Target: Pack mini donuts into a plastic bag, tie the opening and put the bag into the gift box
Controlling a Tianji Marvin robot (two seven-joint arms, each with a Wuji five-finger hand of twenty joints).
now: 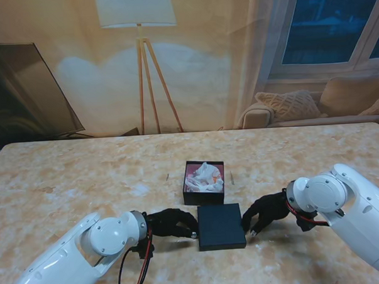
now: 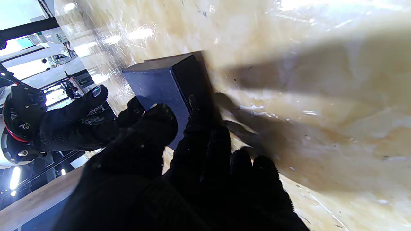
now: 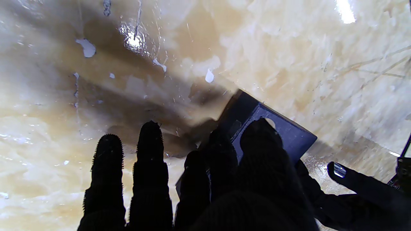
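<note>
matte black square lid [image 1: 221, 226], gloved left hand [image 1: 173, 223] and right hand [image 1: 265, 212] gripping opposite edges

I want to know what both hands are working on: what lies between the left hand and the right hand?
The dark box lid lies between the left hand and right hand, fingers at its opposite edges, as the stand view shows.

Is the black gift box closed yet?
No, open: the black square gift box shows the bagged contents inside, and its flat black lid lies on the table nearer to me.
</note>
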